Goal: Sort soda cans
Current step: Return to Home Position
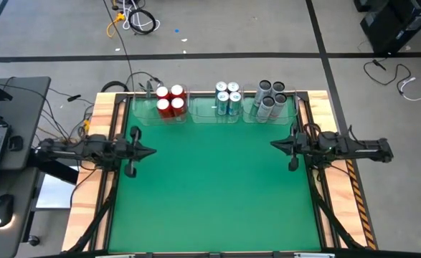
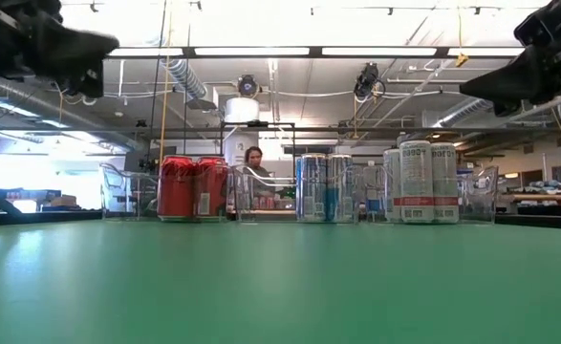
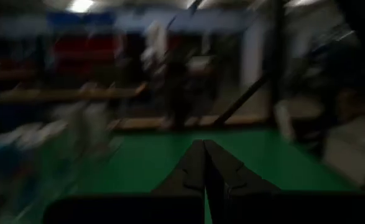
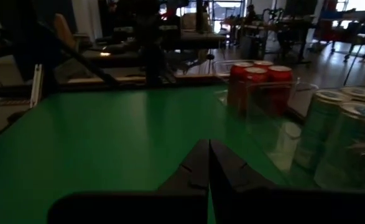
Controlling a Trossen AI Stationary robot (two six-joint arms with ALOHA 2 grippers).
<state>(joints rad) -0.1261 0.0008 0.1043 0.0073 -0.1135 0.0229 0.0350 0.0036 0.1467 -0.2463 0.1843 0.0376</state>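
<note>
Green desk (image 1: 210,193) in an open workshop, strip lights (image 2: 261,51) overhead, cables (image 1: 135,20) on the grey floor (image 1: 267,29) around it. Along the far edge, three clear bins (image 1: 203,109) in a row. Well apart from both sets of fingers, off to the far-edge side of their tips: four red cans (image 1: 170,101) in the bin nearest the left fingers, four blue-and-white cans (image 1: 229,99) in the middle one, roughly midway between the two tips, grey cans (image 1: 270,99) in the bin nearest the right fingers. All upright, the grey ones dark on top, the others silvery.

Left arm (image 1: 88,149) stretched level over the desk's left side, left fingers (image 1: 147,151) pointing inward toward the right pair, pressed together, gripping nothing. Right arm (image 1: 353,148) mirrored over the right side, right fingers (image 1: 278,145) likewise closed on nothing, tips aimed back at the left pair. Wide stretch of green between the two tips. Both pairs raised clear of the surface, high up in the low view. Person (image 2: 254,158) far behind the bins.
</note>
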